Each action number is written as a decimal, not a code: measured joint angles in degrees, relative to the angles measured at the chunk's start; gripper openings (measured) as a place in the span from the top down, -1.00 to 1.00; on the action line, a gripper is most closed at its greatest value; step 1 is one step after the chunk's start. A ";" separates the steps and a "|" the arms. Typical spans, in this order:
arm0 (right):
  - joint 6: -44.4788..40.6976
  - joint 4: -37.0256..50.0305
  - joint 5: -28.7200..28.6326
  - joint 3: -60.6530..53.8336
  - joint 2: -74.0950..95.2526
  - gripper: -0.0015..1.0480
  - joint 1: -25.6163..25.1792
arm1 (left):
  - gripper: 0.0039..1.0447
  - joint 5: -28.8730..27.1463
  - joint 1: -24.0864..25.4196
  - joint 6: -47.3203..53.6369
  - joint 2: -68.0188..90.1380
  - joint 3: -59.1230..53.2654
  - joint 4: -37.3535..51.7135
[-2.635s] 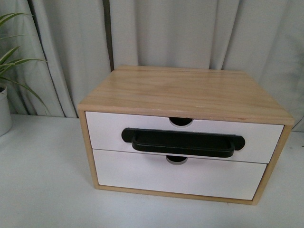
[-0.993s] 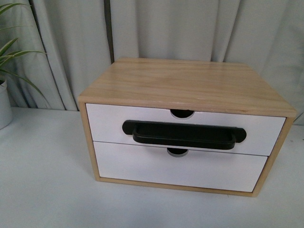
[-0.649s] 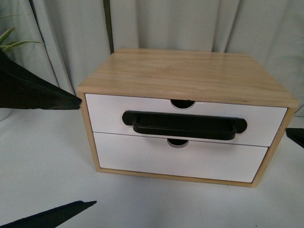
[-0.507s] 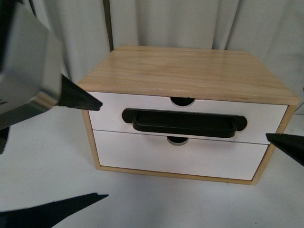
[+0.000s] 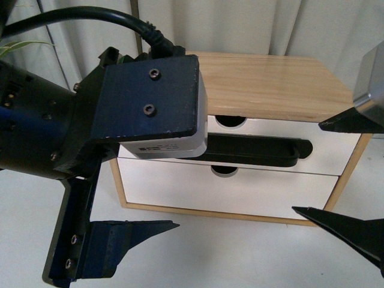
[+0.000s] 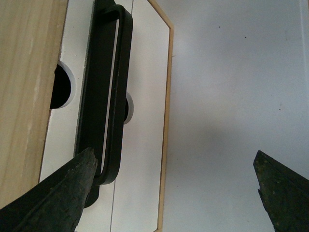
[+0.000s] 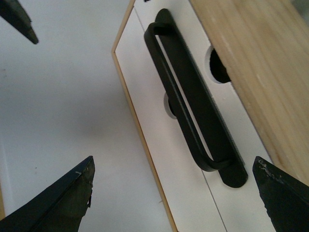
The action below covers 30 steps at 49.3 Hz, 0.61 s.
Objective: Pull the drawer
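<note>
drawer (image 5: 333, 150) left end hidden behind left arm (image 5: 144, 102), right fingers (image 5: 351, 120) cut off

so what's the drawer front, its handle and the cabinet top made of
Drawer front: smooth, even matte white, likely painted or laminated board. Handle: uniform matte black, plastic or coated metal; the look leaves it open. Cabinet top: light wood with visible grain, probably clear-finished.

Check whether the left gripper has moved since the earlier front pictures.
Yes. Out of view at first, the left gripper has come in from the left across the cabinet and now hides the left end of the drawer.
</note>
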 joint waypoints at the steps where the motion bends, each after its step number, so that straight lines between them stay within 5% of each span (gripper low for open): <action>1: -0.68 -0.48 -0.09 0.26 0.48 -0.83 0.24 | -0.89 -0.20 -0.13 0.04 0.44 0.44 -0.17; 30: -3.43 2.91 1.64 4.72 11.26 -0.83 2.60 | -0.89 -3.17 -2.12 0.37 7.96 4.57 2.62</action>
